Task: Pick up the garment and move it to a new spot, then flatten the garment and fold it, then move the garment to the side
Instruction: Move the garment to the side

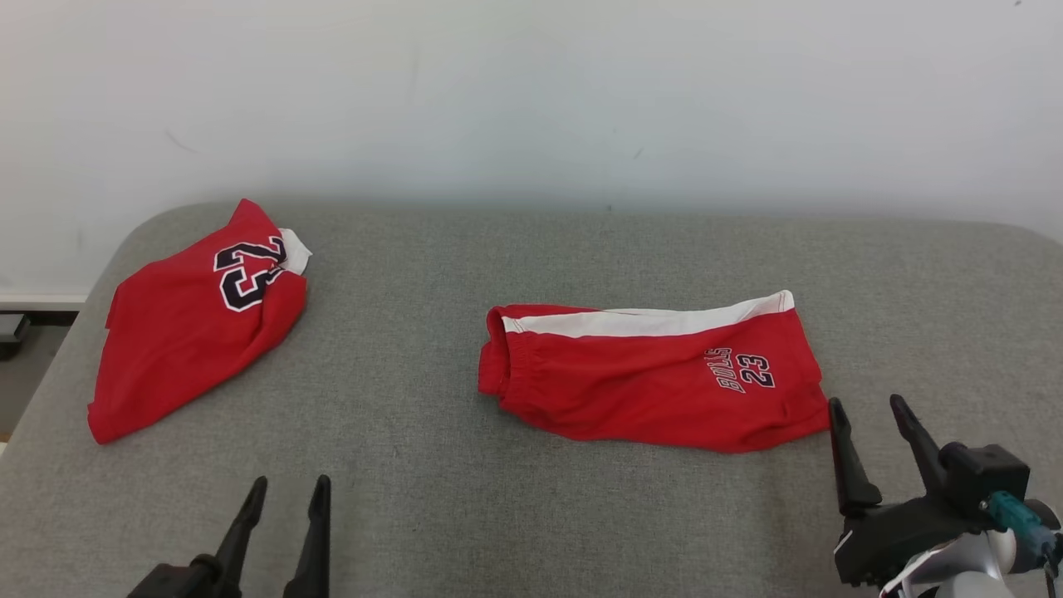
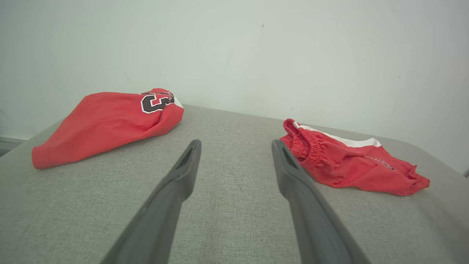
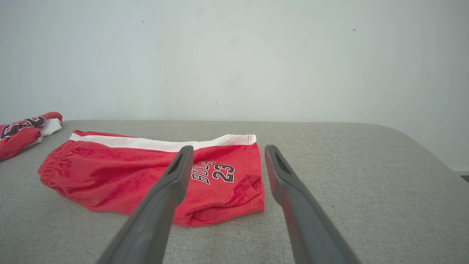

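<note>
- The red shorts (image 1: 648,382) lie near the middle of the grey padded surface (image 1: 498,531). They are folded over on themselves into one long flat shape. In the head view the gathered waistband (image 1: 498,361) is at the left end and the leg hem at the right.
- A white stripe (image 1: 656,320) runs along their far edge. Near the hem end we read a dark, white-edged "BULLS 23" print (image 1: 745,371), turned sideways to the head camera.
- The cloth is not quite smooth: the near edge puckers, and the right wrist view shows the near hem corner (image 3: 253,187) rumpled into a small tuck.
- The right gripper (image 1: 866,407) stands just beside that hem end, on its near side. Its fingers are spread wide with only bare surface between them, and we see no contact with the cloth.
- The left gripper (image 1: 289,490) sits at the near left, well apart from the shorts, its fingers parted and empty. The gap looks slim from the head but wide in its own wrist view.
- A red jersey (image 1: 191,332) lies folded at the far left, well apart from the shorts.
- The shorts' lower layer is hidden under the upper one.
- The jersey's dark number wraps over a fold, so we cannot read it whole, and the right wrist view cuts the jersey at its left edge.
- The head view's bottom edge crops both grippers' bodies.
- In the left wrist view the shorts' print is too small to read.
</note>
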Motion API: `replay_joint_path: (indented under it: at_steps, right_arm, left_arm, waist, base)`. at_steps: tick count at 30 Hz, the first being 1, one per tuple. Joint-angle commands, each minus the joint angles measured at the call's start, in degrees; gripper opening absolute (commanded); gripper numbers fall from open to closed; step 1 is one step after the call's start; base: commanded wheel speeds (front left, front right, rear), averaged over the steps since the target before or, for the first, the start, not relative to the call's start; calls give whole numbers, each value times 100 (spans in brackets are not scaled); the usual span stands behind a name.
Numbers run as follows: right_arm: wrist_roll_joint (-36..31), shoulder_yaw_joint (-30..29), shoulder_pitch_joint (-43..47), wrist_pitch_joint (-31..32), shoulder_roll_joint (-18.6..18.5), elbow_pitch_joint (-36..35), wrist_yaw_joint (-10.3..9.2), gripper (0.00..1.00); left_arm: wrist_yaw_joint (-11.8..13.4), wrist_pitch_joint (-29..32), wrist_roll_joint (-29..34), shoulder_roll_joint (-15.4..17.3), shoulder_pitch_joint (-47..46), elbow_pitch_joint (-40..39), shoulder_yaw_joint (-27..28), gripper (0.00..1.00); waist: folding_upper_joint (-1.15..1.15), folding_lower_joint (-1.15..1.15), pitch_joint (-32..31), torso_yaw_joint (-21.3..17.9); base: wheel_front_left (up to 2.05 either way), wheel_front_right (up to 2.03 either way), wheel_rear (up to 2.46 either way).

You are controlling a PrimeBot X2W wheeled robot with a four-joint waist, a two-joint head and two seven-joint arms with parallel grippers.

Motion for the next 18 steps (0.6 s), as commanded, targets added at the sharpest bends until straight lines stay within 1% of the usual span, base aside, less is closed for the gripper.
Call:
replay_joint_path:
  at_steps: [1,3,8,11,16,18]
  right_arm:
    - [-2,98,144,-99,-14,-138,-8,100]
    - [34,209,309,-258,-14,-360,-8,100]
    - [44,244,515,-473,-11,-592,-8,100]
    - [12,287,631,-513,-13,-559,-8,100]
    - [-374,328,749,-530,-14,-466,-8,100]
    - [-378,329,760,-530,-12,-437,-8,100]
  left_arm:
    - [41,-27,25,92,71,11,69,100]
    - [101,-27,3,172,115,-29,156,100]
    - [144,9,-28,265,210,-88,208,100]
    - [171,31,-57,297,279,-106,226,100]
    - [201,59,-47,359,320,-74,219,100]
    - [213,51,-65,373,332,-64,233,100]
  waist:
    - [0,1,-54,-37]
    - [0,1,-111,-58]
    - [0,1,-171,-133]
    - [0,1,-191,-173]
    - [0,1,-195,-255]
    - [0,1,-190,-280]
  base:
    - [0,0,0]
    - [0,0,0]
    - [0,0,0]
    - [0,0,0]
    - [0,0,0]
    - [0,0,0]
